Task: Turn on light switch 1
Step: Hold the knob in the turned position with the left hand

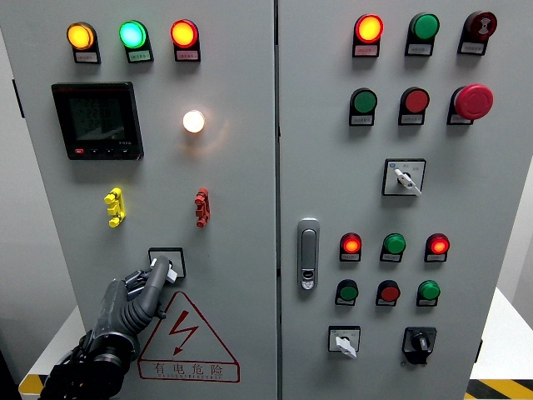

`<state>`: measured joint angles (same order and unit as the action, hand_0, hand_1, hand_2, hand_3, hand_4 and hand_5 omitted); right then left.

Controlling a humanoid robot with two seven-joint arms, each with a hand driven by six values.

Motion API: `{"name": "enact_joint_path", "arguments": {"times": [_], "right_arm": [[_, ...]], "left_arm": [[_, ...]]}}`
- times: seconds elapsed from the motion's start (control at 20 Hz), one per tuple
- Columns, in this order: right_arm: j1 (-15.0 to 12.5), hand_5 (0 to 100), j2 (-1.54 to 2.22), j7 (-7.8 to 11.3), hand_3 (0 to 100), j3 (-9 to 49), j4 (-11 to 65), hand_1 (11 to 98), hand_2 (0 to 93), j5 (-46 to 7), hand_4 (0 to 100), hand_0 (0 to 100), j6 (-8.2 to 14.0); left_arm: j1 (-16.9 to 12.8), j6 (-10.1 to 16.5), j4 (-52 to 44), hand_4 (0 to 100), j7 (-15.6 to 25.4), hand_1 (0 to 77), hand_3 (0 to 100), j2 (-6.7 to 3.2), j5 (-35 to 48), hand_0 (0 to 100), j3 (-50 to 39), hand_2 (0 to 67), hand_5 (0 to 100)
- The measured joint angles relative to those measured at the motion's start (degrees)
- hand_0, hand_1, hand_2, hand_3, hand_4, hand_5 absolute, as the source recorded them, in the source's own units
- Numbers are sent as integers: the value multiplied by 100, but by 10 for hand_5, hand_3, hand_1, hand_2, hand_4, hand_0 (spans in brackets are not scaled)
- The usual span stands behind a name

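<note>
The left hand (148,279) reaches up from the lower left, its dark ribbed fingers (158,274) gathered to a narrow point right on the switch (166,262). Whether they pinch the knob or only touch it, I cannot tell. The switch's square black plate sits directly at the fingertips, its pale knob poking out just past them. Below lies the red triangular warning sign (187,337); above glows a round lamp (193,122) on smooth grey metal.

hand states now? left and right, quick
Left hand: fingers closed on the rotary switch on the left cabinet door.
Right hand: not in view.
</note>
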<state>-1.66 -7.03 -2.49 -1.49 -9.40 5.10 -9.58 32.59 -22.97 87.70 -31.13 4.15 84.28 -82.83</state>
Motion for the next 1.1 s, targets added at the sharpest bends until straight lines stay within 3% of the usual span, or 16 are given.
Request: {"name": "enact_joint_path", "arguments": {"times": [0.6, 1.1], "right_arm": [[-1, 146, 0, -4, 110, 0, 0, 227, 0, 0, 230, 0, 0], [2, 146, 0, -2, 110, 0, 0, 227, 0, 0, 230, 0, 0]], "left_arm": [[14, 3, -3, 1000, 2, 549, 988, -4, 10, 0, 13, 564, 746], [-138, 9, 32, 1000, 55, 539, 992, -35, 35, 0, 6, 565, 747]]}}
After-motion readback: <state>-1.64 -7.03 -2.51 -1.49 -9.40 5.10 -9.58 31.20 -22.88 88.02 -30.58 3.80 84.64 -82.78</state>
